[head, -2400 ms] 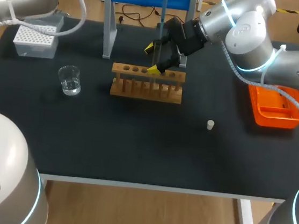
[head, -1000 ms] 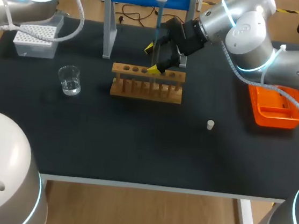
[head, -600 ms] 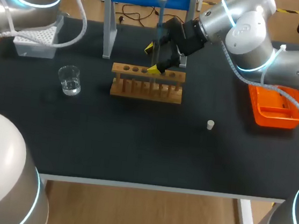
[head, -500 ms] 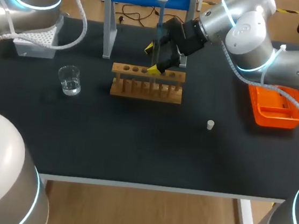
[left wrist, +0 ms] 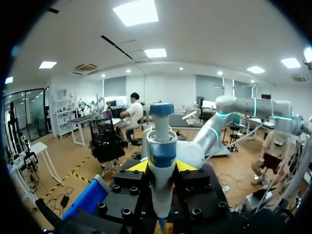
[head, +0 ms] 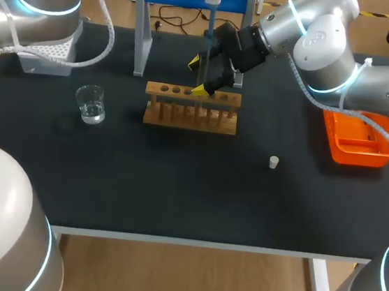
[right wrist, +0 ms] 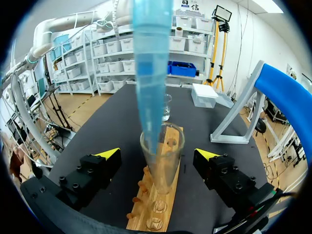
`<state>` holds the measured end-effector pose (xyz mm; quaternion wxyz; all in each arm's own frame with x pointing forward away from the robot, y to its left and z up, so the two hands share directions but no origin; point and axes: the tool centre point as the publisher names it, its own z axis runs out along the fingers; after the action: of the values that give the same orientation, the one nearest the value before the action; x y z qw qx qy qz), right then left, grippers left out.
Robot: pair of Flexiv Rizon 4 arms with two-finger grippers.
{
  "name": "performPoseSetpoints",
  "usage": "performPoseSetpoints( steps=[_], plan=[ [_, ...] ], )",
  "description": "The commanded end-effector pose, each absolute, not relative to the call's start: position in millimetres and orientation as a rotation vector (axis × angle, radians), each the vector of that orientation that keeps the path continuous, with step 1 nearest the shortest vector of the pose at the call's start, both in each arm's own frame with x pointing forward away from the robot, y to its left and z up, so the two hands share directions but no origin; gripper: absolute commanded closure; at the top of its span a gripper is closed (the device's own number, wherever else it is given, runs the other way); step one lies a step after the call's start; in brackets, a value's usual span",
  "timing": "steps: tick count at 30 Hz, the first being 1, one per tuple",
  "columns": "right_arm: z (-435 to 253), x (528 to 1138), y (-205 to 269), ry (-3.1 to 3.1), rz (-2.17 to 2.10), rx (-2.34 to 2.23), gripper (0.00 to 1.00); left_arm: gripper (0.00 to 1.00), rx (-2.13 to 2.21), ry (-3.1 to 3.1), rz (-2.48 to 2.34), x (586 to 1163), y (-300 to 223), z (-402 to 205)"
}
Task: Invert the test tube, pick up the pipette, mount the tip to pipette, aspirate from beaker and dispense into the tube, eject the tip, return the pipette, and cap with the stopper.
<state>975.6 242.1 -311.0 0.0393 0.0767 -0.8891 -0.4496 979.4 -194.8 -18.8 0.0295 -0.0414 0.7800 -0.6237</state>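
The left gripper [left wrist: 161,166], clamped on the pipette [left wrist: 161,146], has re-centred its tip [right wrist: 152,73] in the test tube [right wrist: 168,168] between the wide fingers of the right gripper [right wrist: 158,155], ready for dispensing.

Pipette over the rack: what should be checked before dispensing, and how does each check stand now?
1. Tip in tube: ok, its end sits inside the mouth.
2. Left gripper shut on pipette: ok, a yellow tip on each side.
3. Tube upright in rack: ok.
4. Right gripper clear of tip: ok, it is open, with a finger on either side of the tube and neither touching it.
5. Liquid in tip: cannot tell.
6. Stopper ready: ok, it lies free on the table to the right of the rack.
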Motion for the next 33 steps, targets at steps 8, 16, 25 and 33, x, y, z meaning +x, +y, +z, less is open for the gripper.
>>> performPoseSetpoints(
  steps=[8, 16, 25, 33],
  plan=[
    [-309.7, 975.3, 241.4, -2.727, -1.372, 0.235, 0.0, 1.0, -0.164, 2.419, -1.886, 972.7, -190.3, -19.3],
    [-309.7, 975.3, 241.4, -2.727, -1.372, 0.235, 0.0, 1.0, -0.195, 2.404, -1.87, 974.3, -186.0, -22.4],
    [-309.7, 975.3, 241.4, -2.727, -1.372, 0.235, 0.0, 1.0, -0.222, 2.377, -1.868, 980.6, -181.7, -25.2],
    [-309.7, 975.3, 241.4, -2.727, -1.372, 0.235, 0.0, 1.0, -0.231, 2.364, -1.867, 984.9, -180.0, -26.7]
  ],
)
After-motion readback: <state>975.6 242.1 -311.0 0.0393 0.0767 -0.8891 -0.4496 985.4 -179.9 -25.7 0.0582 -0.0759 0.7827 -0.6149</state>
